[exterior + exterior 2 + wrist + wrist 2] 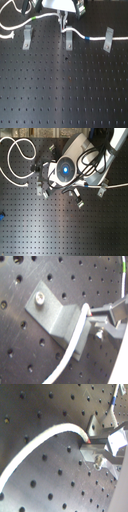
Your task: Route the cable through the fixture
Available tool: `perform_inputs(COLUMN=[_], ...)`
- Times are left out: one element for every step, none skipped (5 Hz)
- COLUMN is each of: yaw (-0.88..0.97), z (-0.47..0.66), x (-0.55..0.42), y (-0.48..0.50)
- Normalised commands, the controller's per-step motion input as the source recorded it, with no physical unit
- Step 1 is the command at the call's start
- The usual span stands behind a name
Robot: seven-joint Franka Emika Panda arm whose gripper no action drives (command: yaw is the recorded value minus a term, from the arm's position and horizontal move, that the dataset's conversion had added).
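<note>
Currently fingers (63, 26) are clamped on the cable (75, 33) right at the middle bracket (68, 42), so we're mid-routing; next move likely needs seating the cable in it, then on toward the left bracket (108, 41).

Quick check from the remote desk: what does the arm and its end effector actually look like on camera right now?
In the second exterior view the arm is white and rounded, with a glowing blue disc and black cables looped along it. In the first exterior view the end effector shows a white body and slim grey fingers; both wrist views show grey metal fingertips.
</note>
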Motion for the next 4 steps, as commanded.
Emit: perform_inputs(yaw=[0.37,0.13,0.00,0.00], z=[0.25,0.21,0.14,0.17], x=[-0.173,-0.202,-0.432,-0.419], y=[0.028,0.222,0.266,0.236])
